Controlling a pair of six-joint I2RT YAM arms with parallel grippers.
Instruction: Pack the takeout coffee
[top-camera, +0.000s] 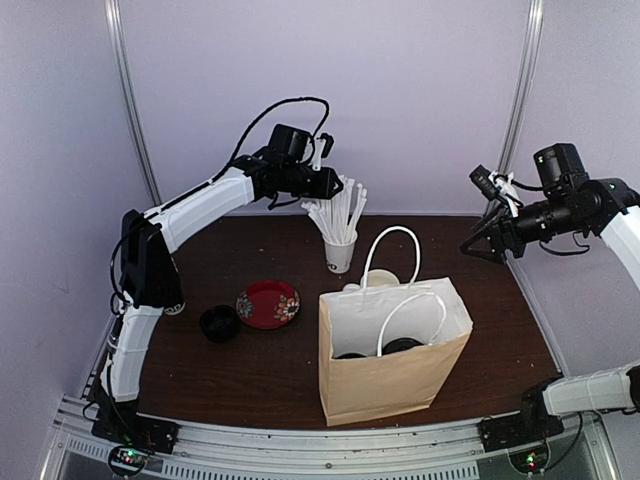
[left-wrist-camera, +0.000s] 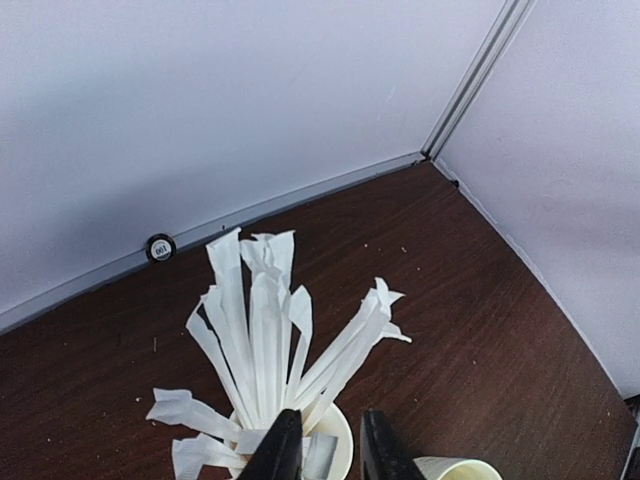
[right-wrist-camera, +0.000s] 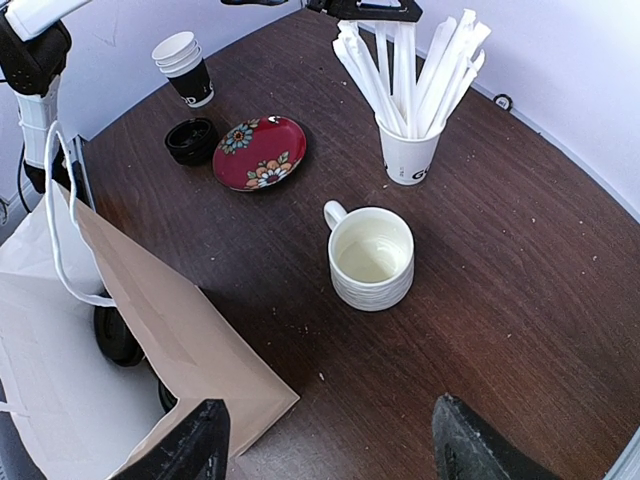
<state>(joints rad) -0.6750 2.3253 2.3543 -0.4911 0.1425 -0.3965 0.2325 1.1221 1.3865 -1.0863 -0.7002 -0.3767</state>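
Two takeout coffee cups stand inside the brown paper bag (top-camera: 385, 385); only their black lids (top-camera: 402, 345) (right-wrist-camera: 115, 335) show. My left gripper (top-camera: 335, 185) (left-wrist-camera: 330, 450) hovers at the back of the table over the white cup of straws (top-camera: 340, 252) (left-wrist-camera: 335, 440), at the height of the straw tops. Its jaws stand a narrow gap apart with a white straw between them. My right gripper (top-camera: 480, 240) (right-wrist-camera: 330, 440) hangs high at the right, open and empty, above the table to the right of the bag (right-wrist-camera: 180, 340) and the cream mug (right-wrist-camera: 372, 258).
A red flowered plate (top-camera: 268, 303) (right-wrist-camera: 260, 150) and a loose black lid (top-camera: 218, 322) (right-wrist-camera: 190, 140) lie left of the bag. A stack of lidless paper cups (right-wrist-camera: 185, 65) stands by the left arm. The mug (top-camera: 392, 278) sits just behind the bag.
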